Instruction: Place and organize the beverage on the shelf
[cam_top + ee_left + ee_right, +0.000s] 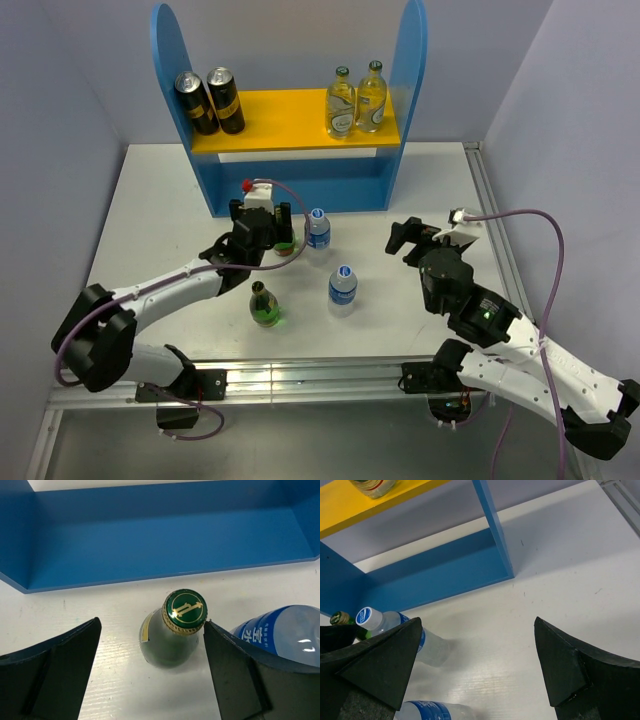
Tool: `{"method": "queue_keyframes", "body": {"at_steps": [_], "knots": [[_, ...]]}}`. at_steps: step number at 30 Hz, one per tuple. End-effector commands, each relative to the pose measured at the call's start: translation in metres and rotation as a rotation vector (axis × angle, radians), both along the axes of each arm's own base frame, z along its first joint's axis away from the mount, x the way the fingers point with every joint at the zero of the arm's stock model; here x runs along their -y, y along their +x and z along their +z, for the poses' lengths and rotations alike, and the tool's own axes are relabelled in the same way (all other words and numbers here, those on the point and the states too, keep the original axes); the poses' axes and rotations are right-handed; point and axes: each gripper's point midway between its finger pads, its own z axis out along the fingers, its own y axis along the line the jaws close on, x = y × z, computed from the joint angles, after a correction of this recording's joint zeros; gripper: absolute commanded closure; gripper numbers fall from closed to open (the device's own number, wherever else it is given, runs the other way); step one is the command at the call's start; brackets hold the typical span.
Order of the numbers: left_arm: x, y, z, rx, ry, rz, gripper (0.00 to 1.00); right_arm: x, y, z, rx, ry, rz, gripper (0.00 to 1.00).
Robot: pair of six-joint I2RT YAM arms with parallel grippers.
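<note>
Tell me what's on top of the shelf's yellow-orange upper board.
Two dark gold-labelled containers at left, two pale clear glass bottles at right. From above, the board leaves the level below in view.

On the green bottle [167,650], the cap [185,611] bore a gold emblem on green, a stylised mark rather than legible lettering. The plastic bottle [295,630] had a blue label [265,634] with white Chinese characters, partly hidden and not surely readable. On the shelf [290,125], the labels of the dark cans [210,100] and the pale bottles [356,103] were too small to read.
</note>
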Motion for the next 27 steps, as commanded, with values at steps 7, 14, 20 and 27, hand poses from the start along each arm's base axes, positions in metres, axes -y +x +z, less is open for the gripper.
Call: {"method": "queue_keyframes", "body": {"at_steps": [7,14,20,27], "knots": [[0.020,0.033,-0.002,0.051,-0.056,-0.027,0.26,0.002,0.001,0.001,0.015,0.026,-0.016,0.00],[0.025,0.041,-0.001,0.052,-0.056,-0.031,0.88,0.001,0.001,0.001,0.018,0.030,-0.013,0.00],[0.007,0.040,0.016,0.083,-0.010,0.032,1.00,0.000,0.000,0.001,0.018,0.035,-0.003,0.00],[-0.029,0.058,0.053,0.135,-0.025,0.105,1.00,-0.003,0.000,0.001,0.020,0.043,0.010,0.00]]}}
